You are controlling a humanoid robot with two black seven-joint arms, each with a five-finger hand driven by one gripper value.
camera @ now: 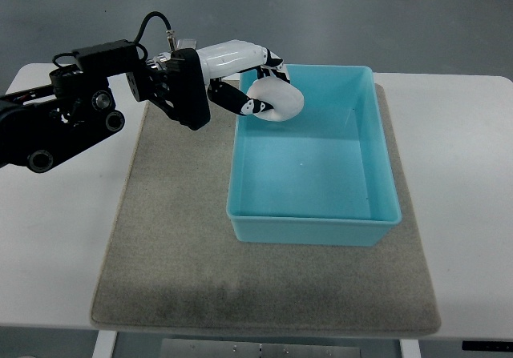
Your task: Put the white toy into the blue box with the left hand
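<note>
Fingers (pixel 240 54) around white toy (pixel 275 100) over blue box (pixel 313 230)

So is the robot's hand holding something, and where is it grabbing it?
Yes. The left hand grips a round white toy by its left side, fingers curled around it, over the far left corner of the blue plastic box.

- The blue box (pixel 317 162), at about 3 o'clock from centre, looks like smooth plastic with a soft sheen.
- The mat (pixel 176 246) beneath it is matt grey cloth, felt-like and slightly rough.
- The surface (pixel 56 238) is white, smooth and matt.
- The left robot hand (pixel 248 86), at 11 o'clock, has glossy white shells and black hard parts.
- The white toy (pixel 276 100) looks smooth and slightly shiny.
</note>
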